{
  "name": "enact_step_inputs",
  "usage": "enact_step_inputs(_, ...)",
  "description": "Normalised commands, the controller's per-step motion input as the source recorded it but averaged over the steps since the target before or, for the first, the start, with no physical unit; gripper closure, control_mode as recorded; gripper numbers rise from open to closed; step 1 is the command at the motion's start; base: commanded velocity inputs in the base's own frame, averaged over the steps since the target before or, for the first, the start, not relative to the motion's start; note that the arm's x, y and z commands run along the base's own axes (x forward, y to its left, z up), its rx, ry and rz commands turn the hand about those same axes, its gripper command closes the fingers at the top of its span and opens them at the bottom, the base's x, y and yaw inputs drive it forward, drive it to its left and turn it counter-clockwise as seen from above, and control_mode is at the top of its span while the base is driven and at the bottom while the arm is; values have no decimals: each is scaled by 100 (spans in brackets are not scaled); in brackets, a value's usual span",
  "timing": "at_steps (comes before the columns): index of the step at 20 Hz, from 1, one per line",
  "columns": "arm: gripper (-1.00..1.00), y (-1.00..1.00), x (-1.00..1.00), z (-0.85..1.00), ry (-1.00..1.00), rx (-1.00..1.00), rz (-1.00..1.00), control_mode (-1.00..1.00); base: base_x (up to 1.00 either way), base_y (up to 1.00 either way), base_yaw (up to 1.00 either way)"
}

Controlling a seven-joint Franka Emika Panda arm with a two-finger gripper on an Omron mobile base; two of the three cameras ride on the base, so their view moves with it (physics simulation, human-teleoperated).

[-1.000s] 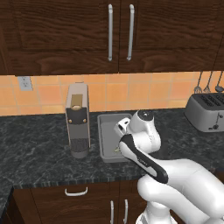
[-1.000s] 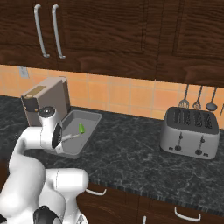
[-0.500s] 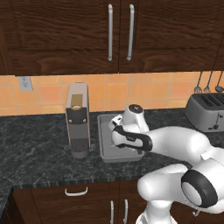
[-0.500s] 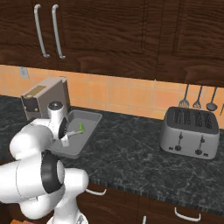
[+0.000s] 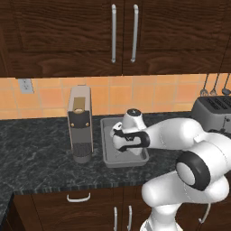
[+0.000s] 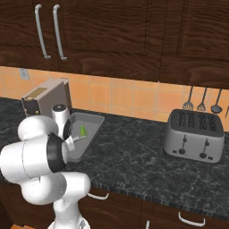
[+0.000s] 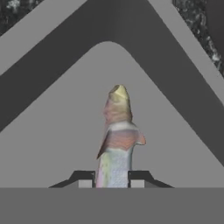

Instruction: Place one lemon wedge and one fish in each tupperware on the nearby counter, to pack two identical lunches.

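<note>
**Got the fish pinched over the tray, here's what worries me**

Biggest thing first: the worktop (image 5: pixel 40 153) is that black speckled stone running wall to wall, with a tall coffee machine (image 5: pixel 80 122) on one side and a silver toaster (image 6: pixel 193 135) well off to the other. Between them sits a grey tray (image 5: pixel 108 155), and that's where I'm working. I can't pick out any tupperware from where I'm parked, so I reckon there's a carry ahead of me.

My gripper (image 7: pixel 111 183) is hanging over the tray's inside, jaws clenched on the fish (image 7: pixel 117 131). In the hand view I've got it by one end, and the rest of the body sticks straight out away from my jaws over the tray floor, toward a corner of the tray. Long axis runs in line with the direction my hand is looking, yellowish tip farthest from me. I can't tell whether it's just clear of the floor or touching it.

There's also a green wedge-shaped thing (image 6: pixel 82 131) in the tray just beside my wrist, which I'm guessing is the lemon wedge despite the colour.

What could go wrong:
- I'm holding a long thing at its end, so most of it hangs out past the grip. A fast swing could make it pivot or slide out.
- The tray wall is near. Pulling out sideways before lifting could catch the far tip on the rim.
- The coffee machine is right beside the tray, so a wide elbow move that way risks a bump.
</note>
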Motion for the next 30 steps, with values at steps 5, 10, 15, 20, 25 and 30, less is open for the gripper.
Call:
enact_step_inputs(5, -100, -17, -12, -1, -5, -2, 7, -100, 0, 0, 0)
enact_step_inputs(10, -100, 7, -18, 33, -14, -3, 1, -100, 0, 0, 0)
enact_step_inputs(15, -100, 0, -73, 83, -25, 0, 0, -100, 0, 0, 0)
enact_step_inputs(20, -100, 35, -95, 43, -13, -13, 8, -100, 0, 0, 0)
enact_step_inputs(25, -100, 47, -70, 56, -23, -16, 6, -100, 0, 0, 0)
enact_step_inputs(30, -100, 48, -43, 71, -21, -13, 1, -100, 0, 0, 0)
